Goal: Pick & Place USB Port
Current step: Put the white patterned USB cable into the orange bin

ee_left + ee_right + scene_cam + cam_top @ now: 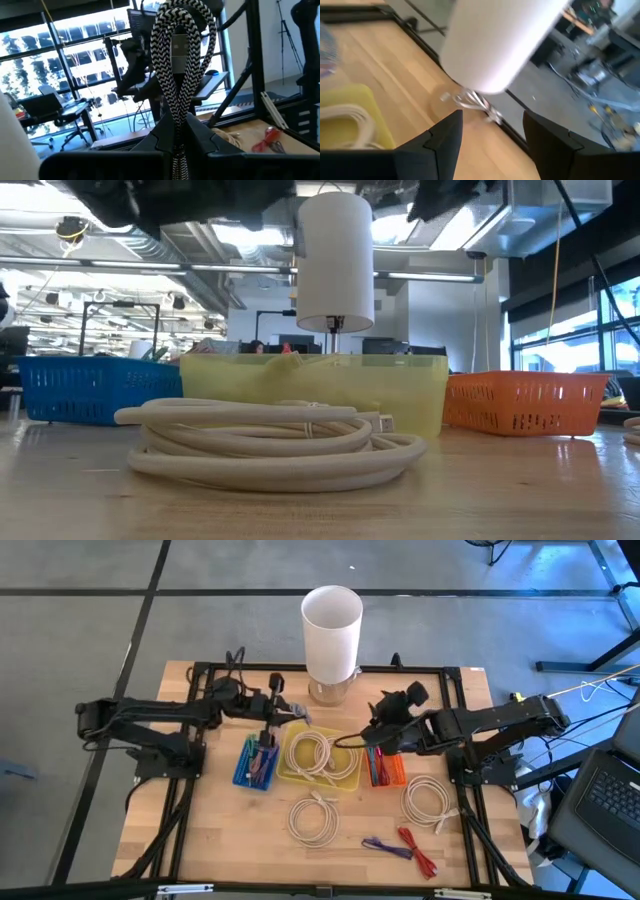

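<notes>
risk: braided cable [181,60] is pinched only at its loop base in the left gripper [176,145]; judgement, it may slide out or snag the rim of the blue basket [243,765] when lowered.
risk 2: right arm sits close to the yellow bin [345,778]; a sideways move could catch the white cable coil [310,753] inside.
left gripper: closed, gripping the black-and-white braided cable, held above the table between the blue basket and the yellow bin.
task thing: braided USB cable, folded loop standing up out of the closed left fingers, touching them.
right gripper [492,132]: fingers apart, nothing between them, near the orange basket [392,772], facing the white lamp [331,628].
table: two loose white coils [313,817] lie nearer, right of centre red and purple ties [405,843].
</notes>
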Action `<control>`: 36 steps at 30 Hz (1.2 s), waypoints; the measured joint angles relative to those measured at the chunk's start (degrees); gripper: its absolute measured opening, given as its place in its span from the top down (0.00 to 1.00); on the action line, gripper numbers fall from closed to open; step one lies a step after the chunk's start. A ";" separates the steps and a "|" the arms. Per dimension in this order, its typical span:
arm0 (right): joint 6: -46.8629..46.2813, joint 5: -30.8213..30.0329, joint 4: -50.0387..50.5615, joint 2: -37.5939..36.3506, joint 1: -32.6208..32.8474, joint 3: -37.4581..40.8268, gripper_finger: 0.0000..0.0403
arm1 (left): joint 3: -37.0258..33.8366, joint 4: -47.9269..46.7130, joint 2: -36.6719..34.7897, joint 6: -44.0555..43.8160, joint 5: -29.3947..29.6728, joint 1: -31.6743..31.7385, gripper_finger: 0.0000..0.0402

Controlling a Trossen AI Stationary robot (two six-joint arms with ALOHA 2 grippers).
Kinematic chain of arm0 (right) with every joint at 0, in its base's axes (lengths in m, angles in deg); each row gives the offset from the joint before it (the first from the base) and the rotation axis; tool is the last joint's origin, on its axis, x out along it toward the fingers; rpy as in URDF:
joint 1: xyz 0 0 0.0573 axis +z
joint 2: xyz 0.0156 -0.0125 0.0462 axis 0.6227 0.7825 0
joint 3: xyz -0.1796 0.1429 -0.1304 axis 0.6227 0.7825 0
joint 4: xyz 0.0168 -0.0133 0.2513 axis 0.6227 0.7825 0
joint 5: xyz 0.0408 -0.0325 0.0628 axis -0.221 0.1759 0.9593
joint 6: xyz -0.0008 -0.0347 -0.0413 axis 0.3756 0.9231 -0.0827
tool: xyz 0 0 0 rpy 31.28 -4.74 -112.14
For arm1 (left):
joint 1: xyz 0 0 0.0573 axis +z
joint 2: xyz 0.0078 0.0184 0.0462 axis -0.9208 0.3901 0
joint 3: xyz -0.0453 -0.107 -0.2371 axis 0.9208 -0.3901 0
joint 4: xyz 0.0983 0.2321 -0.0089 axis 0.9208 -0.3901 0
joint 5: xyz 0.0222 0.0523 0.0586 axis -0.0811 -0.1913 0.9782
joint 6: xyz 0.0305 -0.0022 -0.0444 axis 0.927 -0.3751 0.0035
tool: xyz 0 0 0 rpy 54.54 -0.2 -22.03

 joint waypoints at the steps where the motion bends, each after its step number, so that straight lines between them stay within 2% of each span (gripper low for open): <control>1: 2.33 0.10 -2.30 0.00 0.25 0.00 0.47 | 0.91 0.21 1.19 -0.43 0.00 0.00 0.97; 4: 7.93 2.32 -8.74 0.02 0.78 0.00 0.47 | 4.25 0.41 4.94 0.07 -0.09 -0.02 0.97; 8: 13.22 8.10 -15.09 0.02 1.53 0.07 0.47 | 9.17 0.34 9.42 0.49 -4.46 -0.04 0.97; 15: 21.95 17.40 -30.42 -0.08 3.60 3.95 0.47 | 13.53 0.08 13.34 2.97 -6.62 -0.02 0.97; 20: 25.01 19.94 -37.25 0.07 2.82 6.01 0.47 | 15.76 0.05 14.46 3.07 -8.67 -0.13 0.97; 26: 26.71 20.24 -41.71 0.07 0.86 8.25 0.47 | 17.75 0.03 14.43 3.07 -11.63 -0.30 0.97; 30: 27.40 23.17 -42.93 0.09 -0.39 8.52 0.48 | 19.31 0.50 15.40 3.07 -12.07 -0.95 0.97; 36: 29.43 24.50 -44.96 0.09 -0.80 8.52 0.59 | 22.09 0.14 20.25 3.04 -12.72 -1.36 0.97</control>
